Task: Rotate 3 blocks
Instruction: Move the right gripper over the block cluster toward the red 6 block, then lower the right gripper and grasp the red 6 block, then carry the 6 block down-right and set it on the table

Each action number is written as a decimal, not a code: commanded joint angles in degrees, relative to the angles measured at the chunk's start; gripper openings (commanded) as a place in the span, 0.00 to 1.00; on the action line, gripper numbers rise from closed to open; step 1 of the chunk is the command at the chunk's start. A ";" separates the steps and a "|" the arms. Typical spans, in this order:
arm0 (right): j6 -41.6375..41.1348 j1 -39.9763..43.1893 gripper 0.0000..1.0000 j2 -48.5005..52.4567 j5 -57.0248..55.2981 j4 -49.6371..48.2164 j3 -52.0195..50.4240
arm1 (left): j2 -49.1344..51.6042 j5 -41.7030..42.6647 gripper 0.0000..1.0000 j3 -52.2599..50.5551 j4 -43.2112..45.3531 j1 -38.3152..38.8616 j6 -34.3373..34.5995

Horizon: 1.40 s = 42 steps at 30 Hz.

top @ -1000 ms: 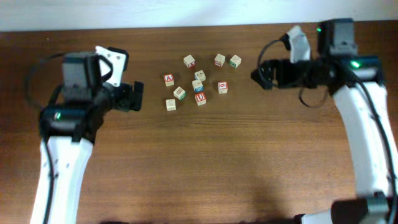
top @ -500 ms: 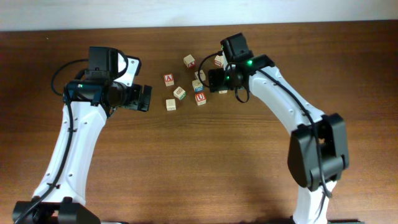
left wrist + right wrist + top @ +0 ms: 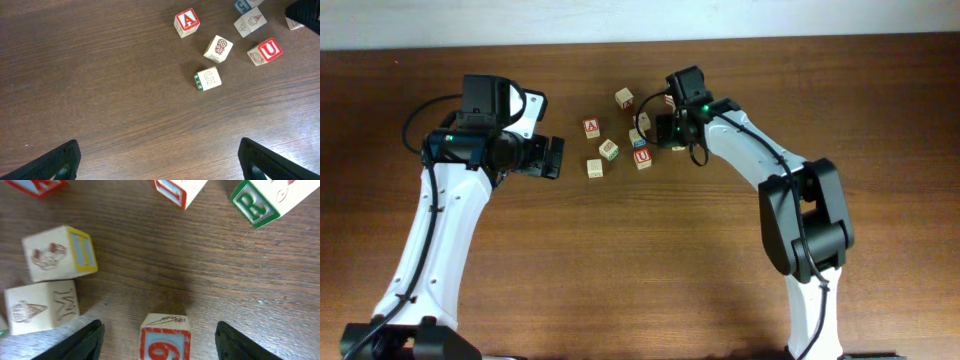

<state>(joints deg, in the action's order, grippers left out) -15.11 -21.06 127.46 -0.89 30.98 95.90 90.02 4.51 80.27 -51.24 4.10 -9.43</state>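
- Ten pale wooden alphabet blocks make up the task. All are placed in one loose cluster toward the back of the dark wooden surface, between the two arms.
- The U block is marked on top with a red U in a red frame, and a curled red drawing is seen on one side. It is set at the front right of the cluster, clear of its neighbours.
- The 6 block is marked with a red figure in a red frame, cut off by the lower edge of the right wrist view. A small line drawing is seen on the adjoining face.
- The blue-trimmed block is found just beyond the U block. Its markings are too small to be read.
- The right hand is partly closed around the 6 block. A gap is left on each side, so nothing is gripped.
- The left hand is spread wide and empty over bare wood, left of the cluster.
- Six cubes are counted clearly in the right wrist view.
- One red A cube, one pineapple cube and one green-edged 5 cube are counted beside the U block.
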 commanded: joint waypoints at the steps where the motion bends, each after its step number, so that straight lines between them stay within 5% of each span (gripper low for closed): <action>1: -0.42 0.02 0.60 1.31 -1.14 -0.39 1.18 | 0.39 0.63 0.99 0.87 -0.04 -0.15 -0.52; 11: -0.44 0.02 0.21 0.22 -1.09 3.34 1.66 | 0.39 0.63 0.99 0.87 -0.04 -0.15 -0.52; 15: -0.44 0.07 0.13 -6.78 -1.09 10.91 5.81 | 0.39 0.63 0.99 0.87 -0.04 -0.15 -0.52; 24: -7.93 -0.31 0.13 -21.11 3.89 39.12 4.39 | 0.39 0.63 0.99 0.87 -0.04 -0.15 -0.52; 30: -7.63 -1.49 0.13 -21.11 3.82 23.10 -18.36 | 0.39 0.63 0.99 0.87 -0.04 -0.13 -0.52; 36: -4.79 -1.49 0.14 -21.09 3.89 14.36 -25.51 | 0.39 0.63 0.99 0.87 -0.04 -0.13 -0.52; 38: -4.61 -1.49 0.32 -21.09 3.65 14.49 -25.51 | 0.39 0.63 0.99 0.87 -0.04 -0.13 -0.52; 42: -4.61 -1.49 0.42 -21.09 3.65 14.60 -25.51 | 0.39 0.63 0.99 0.87 -0.04 -0.13 -0.52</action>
<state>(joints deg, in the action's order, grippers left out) -19.88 -22.17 106.89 2.90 45.58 70.85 90.02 4.51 80.27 -51.22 4.10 -9.43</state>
